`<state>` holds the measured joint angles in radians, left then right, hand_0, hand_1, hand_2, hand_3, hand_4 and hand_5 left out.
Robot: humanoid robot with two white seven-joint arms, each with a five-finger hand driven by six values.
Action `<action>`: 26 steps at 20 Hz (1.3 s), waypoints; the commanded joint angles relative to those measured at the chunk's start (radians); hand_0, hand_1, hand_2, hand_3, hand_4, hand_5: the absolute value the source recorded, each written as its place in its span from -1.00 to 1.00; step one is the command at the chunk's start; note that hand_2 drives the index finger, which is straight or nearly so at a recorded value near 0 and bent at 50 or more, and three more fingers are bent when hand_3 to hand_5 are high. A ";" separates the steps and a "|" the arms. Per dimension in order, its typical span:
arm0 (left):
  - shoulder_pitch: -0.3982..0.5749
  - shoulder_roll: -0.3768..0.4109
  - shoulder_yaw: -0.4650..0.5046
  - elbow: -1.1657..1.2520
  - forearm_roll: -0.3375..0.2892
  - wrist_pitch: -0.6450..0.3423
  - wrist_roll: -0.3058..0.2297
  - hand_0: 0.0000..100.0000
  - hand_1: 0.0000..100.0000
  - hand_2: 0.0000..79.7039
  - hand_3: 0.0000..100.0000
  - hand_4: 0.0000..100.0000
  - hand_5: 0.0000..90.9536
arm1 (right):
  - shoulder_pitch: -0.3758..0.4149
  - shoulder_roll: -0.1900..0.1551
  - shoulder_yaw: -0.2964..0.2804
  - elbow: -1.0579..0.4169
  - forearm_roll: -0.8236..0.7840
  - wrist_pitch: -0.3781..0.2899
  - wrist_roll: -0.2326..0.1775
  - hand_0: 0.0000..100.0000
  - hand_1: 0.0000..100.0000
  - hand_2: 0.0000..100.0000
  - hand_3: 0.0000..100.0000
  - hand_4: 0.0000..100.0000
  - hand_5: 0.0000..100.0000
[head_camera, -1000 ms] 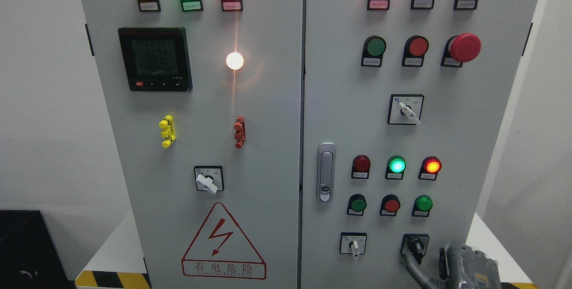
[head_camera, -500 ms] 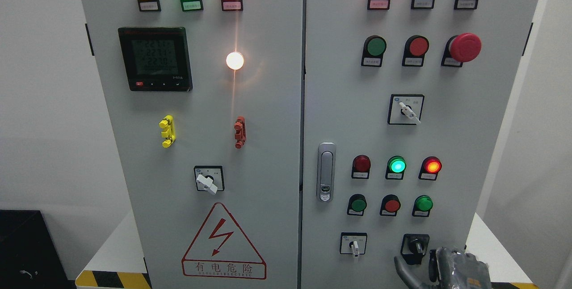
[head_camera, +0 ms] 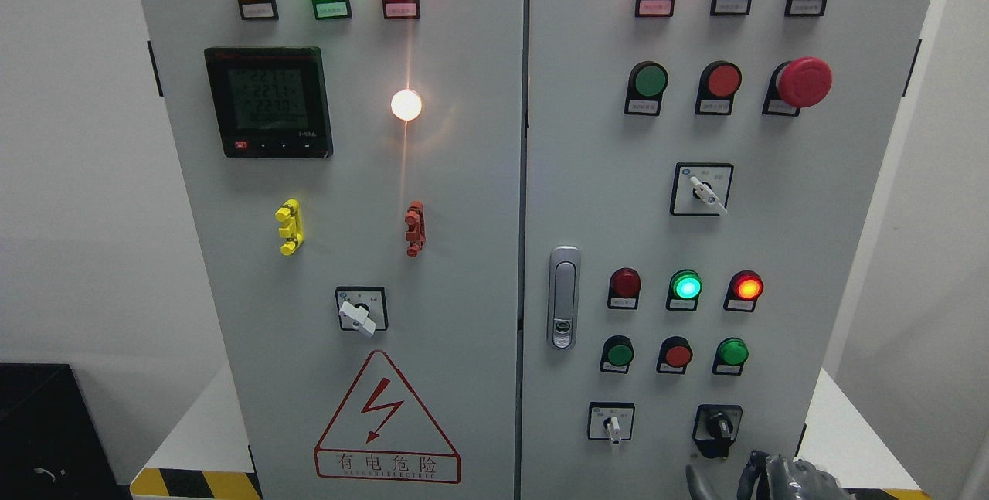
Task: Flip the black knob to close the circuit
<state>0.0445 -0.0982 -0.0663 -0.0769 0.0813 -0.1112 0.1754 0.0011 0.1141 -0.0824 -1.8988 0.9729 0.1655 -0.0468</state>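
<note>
**Right hand low under black knob, nothing held**

Black knob (head_camera: 718,428) sits at bottom right of the cabinet's right door (head_camera: 773,237), in a black square plate, pointer roughly vertical. Just left of it is a small white switch (head_camera: 612,426); above it a row of three buttons w/ the green button (head_camera: 732,352) nearest.

Right hand (head_camera: 773,477) shows only at the bottom edge, below & slightly right of the knob, not touching it. Grey fingers (head_camera: 699,478) look loosely curled upward, gripping nothing; most of the hand is cut off by the frame so exact opening is hard to judge. Left hand not in view.

Judgement: knob may already be turned, or the hand is staged for a reach; can't tell which from this view, and no lamp clearly ties to it.

If the flip is still to do:
- come up straight to the knob, pinch the raised bar w/ thumb + one finger
- twist at the wrist, don't push into the door
- keep clear of the white switch & buttons above
- stop at the click, let go cleanly
</note>
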 commanded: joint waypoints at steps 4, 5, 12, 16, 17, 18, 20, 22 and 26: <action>0.000 0.000 0.000 0.000 0.000 -0.001 -0.001 -0.76 0.11 -1.00 -1.00 -1.00 -1.00 | 0.181 0.015 0.095 -0.178 -0.566 -0.006 -0.117 -1.00 -0.89 -0.22 0.18 0.15 0.14; 0.000 0.000 -0.001 0.000 0.000 -0.001 -0.001 -0.76 0.11 -1.00 -1.00 -1.00 -1.00 | 0.197 0.013 0.095 -0.189 -0.632 -0.006 -0.128 -1.00 -0.92 -0.26 0.13 0.11 0.09; 0.000 0.000 0.000 0.000 0.000 -0.001 0.001 -0.76 0.11 -1.00 -1.00 -1.00 -1.00 | 0.286 0.009 0.084 -0.189 -0.968 -0.084 -0.116 -1.00 -1.00 -0.62 -0.34 -0.45 -0.68; 0.000 0.000 -0.001 0.000 0.000 -0.001 -0.001 -0.76 0.11 -1.00 -1.00 -1.00 -1.00 | 0.313 0.009 0.084 -0.186 -1.007 -0.100 -0.018 -1.00 -1.00 -0.90 -0.71 -0.88 -1.00; 0.000 0.000 -0.001 0.000 0.000 -0.001 -0.001 -0.76 0.11 -1.00 -1.00 -1.00 -1.00 | 0.313 0.009 0.084 -0.184 -1.010 -0.100 -0.012 -1.00 -1.00 -0.98 -0.79 -0.96 -1.00; 0.000 0.000 0.000 0.000 0.000 -0.001 -0.001 -0.76 0.11 -1.00 -1.00 -1.00 -1.00 | 0.313 0.009 0.084 -0.181 -1.011 -0.100 -0.005 -1.00 -1.00 -1.00 -0.83 -0.99 -1.00; 0.000 0.000 -0.001 0.000 0.000 -0.001 -0.001 -0.76 0.11 -1.00 -1.00 -1.00 -1.00 | 0.313 0.009 0.082 -0.172 -1.030 -0.100 -0.005 -1.00 -1.00 -1.00 -0.87 -1.00 -1.00; 0.000 0.000 -0.001 0.000 0.000 -0.001 -0.001 -0.76 0.11 -1.00 -1.00 -1.00 -1.00 | 0.313 0.009 0.070 -0.172 -1.066 -0.101 -0.005 -1.00 -1.00 -1.00 -0.89 -1.00 -1.00; 0.000 0.000 0.000 0.000 0.000 -0.001 -0.001 -0.76 0.11 -1.00 -1.00 -1.00 -1.00 | 0.313 0.009 0.055 -0.172 -1.071 -0.101 -0.005 -1.00 -1.00 -1.00 -0.90 -1.00 -1.00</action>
<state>0.0445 -0.0982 -0.0667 -0.0769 0.0813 -0.1112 0.1752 0.3043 0.1223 -0.0080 -2.0597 -0.0485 0.0649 -0.0549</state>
